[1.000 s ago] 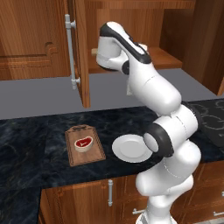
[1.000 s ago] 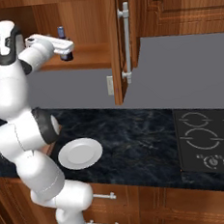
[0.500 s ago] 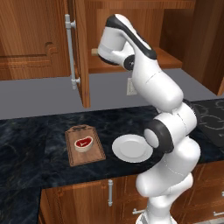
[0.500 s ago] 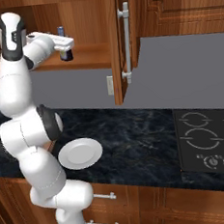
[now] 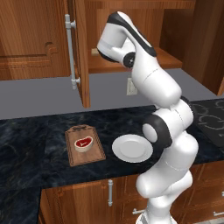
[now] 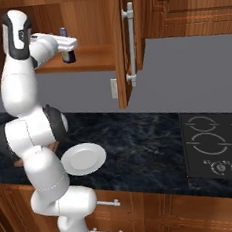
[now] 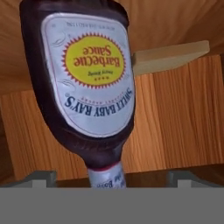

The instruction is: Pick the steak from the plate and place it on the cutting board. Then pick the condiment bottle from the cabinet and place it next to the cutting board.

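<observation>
The steak (image 5: 83, 143) lies on the brown cutting board (image 5: 85, 147) on the dark counter, left of the white plate (image 5: 132, 148), which is bare; the plate (image 6: 84, 158) also sits beside my arm in the right base view. My arm reaches up into the open cabinet (image 5: 167, 59). There the gripper (image 6: 68, 48) is at the dark condiment bottle (image 6: 68, 54) on the shelf. In the hand view the condiment bottle (image 7: 85, 83) looks upside down and very near. It stands between the wide-apart fingertips (image 7: 43, 177) of the open gripper (image 7: 113, 178), with a gap on both sides.
The cabinet door (image 5: 81, 52) with its grey bar handle (image 5: 70, 50) hangs open left of my arm. A flat tan block (image 7: 170, 54) lies on the shelf behind the bottle. A black cooktop (image 6: 213, 143) takes up the counter's right end.
The arm's upper joints have risen and swung a little while the hand stays at the bottle in the cabinet. The jaws remain wide apart.
</observation>
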